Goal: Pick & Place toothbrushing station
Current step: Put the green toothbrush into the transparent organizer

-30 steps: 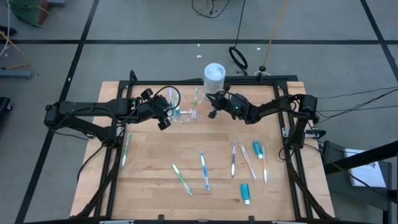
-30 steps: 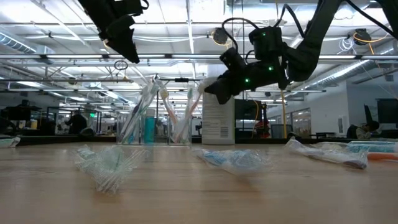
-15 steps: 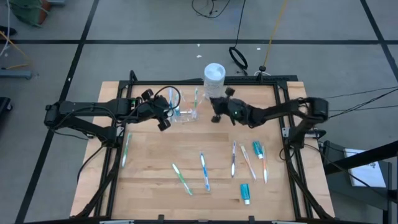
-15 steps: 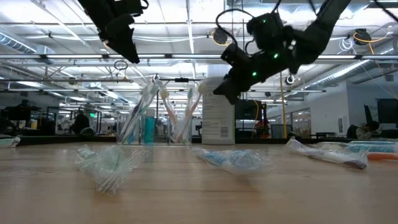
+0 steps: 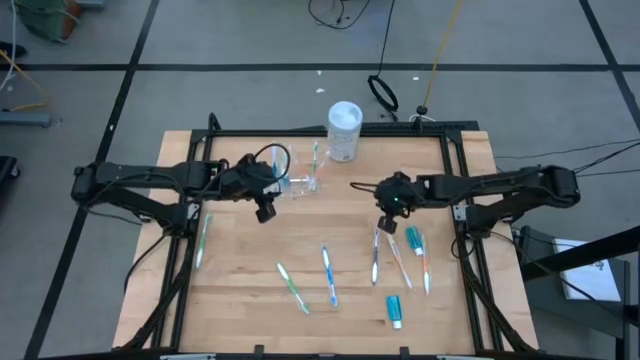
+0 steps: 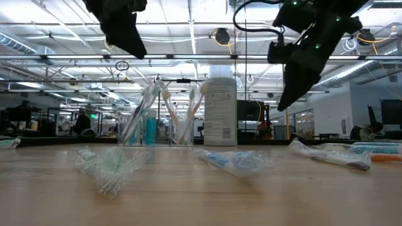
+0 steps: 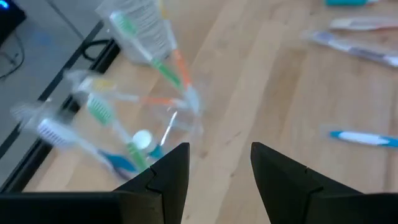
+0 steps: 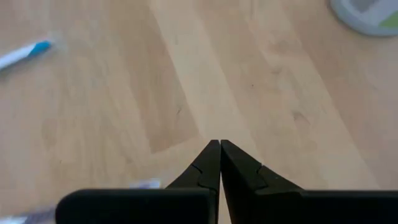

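Left gripper [image 7: 214, 168] jaws apart and empty, clear toothbrushing station [image 7: 134, 124] with toothbrushes just ahead of them on the wooden table [image 5: 250, 250], right gripper [image 8: 220, 163] jaws together, empty, well apart.

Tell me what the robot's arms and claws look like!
Both arms are black, thin and jointed, with black cables looping along them. The left gripper has two dark wedge-shaped fingers with plain tips. The right gripper has the same dark wedge-shaped fingers, and small green lights glow on its wrist.
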You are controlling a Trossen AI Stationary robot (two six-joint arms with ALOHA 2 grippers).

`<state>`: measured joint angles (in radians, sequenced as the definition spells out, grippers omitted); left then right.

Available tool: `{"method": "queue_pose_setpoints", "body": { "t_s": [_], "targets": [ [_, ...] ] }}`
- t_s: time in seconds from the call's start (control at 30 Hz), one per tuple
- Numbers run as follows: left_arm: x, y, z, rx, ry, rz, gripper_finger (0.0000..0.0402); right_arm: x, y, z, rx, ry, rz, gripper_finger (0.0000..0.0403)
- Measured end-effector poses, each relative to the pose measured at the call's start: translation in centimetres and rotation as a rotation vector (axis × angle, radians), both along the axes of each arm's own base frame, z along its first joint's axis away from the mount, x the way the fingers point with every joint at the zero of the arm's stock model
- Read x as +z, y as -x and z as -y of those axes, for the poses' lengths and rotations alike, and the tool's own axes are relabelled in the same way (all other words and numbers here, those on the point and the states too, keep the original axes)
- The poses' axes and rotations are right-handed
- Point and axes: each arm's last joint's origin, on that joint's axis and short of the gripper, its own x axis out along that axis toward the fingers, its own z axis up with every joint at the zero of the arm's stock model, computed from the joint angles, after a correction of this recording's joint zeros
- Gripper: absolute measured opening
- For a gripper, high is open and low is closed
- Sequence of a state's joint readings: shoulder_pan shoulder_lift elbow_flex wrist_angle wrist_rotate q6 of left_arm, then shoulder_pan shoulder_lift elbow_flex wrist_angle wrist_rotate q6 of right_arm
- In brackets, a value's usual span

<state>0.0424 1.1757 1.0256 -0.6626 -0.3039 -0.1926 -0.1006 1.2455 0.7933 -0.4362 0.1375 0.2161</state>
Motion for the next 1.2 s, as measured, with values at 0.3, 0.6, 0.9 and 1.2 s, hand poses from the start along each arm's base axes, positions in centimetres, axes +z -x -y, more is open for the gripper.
{"method": "queue_pose_setpoints", "body": {
  "t_s": [0.3, 0.6, 0.9, 1.2],
  "targets": [
    [-2.8, -1.7, 3.9, -0.223, 0.027, 0.018, 0.0177, 0.8, -0.1, -0.3, 0.132, 0.084, 0.044, 0.0004],
    [-5.7, 1.7, 4.6, 0.125, 0.327, -0.358, 0.0177, 1.0, -0.4, -0.2, 0.155, 0.107, 0.076, 0.0003],
    [-9.6, 5.0, 3.8, 0.63, 0.454, -0.502, 0.0177, 1.0, -0.4, -0.2, 0.155, 0.107, 0.078, 0.0005],
    [-12.6, 7.4, 1.8, 0.963, 0.45, -0.545, 0.0177, 1.3, -0.8, -0.2, 0.152, 0.116, 0.128, 0.0004]
  ]
}}
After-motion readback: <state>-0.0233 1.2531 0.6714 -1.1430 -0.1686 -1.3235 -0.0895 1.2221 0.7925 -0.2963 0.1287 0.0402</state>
